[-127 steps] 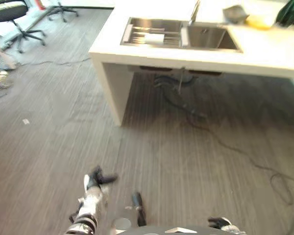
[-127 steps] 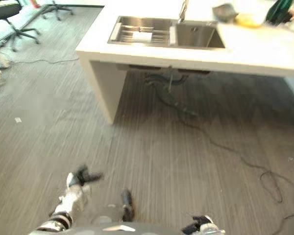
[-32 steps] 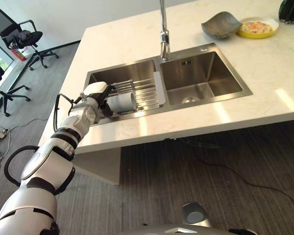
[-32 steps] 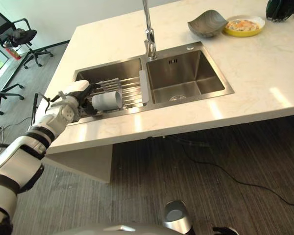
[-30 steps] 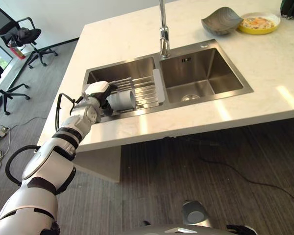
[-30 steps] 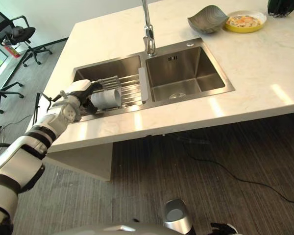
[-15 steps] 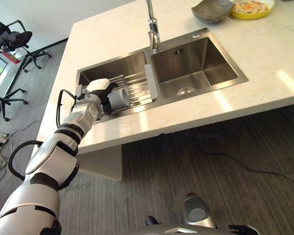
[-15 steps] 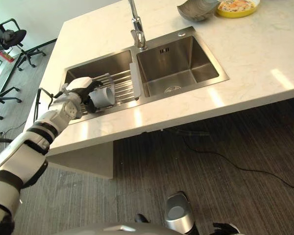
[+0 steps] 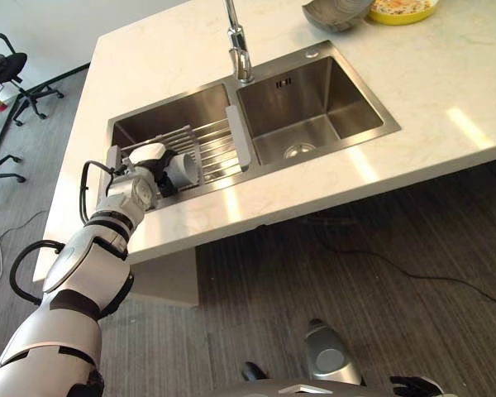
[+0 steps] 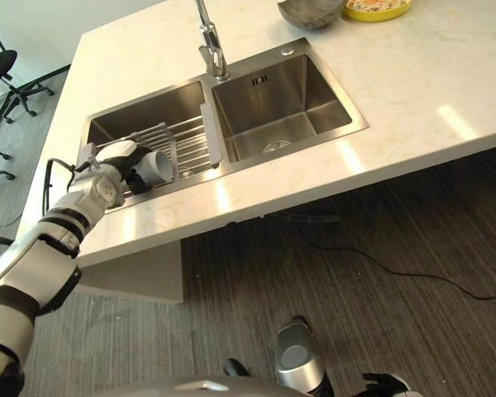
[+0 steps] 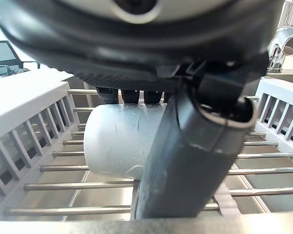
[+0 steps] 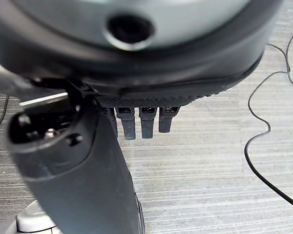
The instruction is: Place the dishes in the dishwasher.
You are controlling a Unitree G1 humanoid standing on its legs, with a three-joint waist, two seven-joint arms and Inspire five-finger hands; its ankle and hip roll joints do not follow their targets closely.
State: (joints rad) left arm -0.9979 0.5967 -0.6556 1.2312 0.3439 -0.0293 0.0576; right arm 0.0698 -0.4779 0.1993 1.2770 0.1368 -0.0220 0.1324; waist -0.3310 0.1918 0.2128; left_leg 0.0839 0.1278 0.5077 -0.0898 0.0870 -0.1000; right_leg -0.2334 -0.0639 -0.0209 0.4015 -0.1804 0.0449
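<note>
My left hand (image 9: 145,176) fingers curl round the grey cup (image 9: 182,169) on the sink rack (image 9: 217,150), nine o'clock; nothing loaded yet.

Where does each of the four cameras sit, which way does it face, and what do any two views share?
Left eye view: on the head, looking down at the sink; the left hand is closing on the cup.
Right eye view: beside it, same scene.
Left wrist view: on the left wrist, facing the cup over the rack.
Right wrist view: on the right wrist, facing the floor past the right hand.
The eye views and left wrist view share the cup.
</note>
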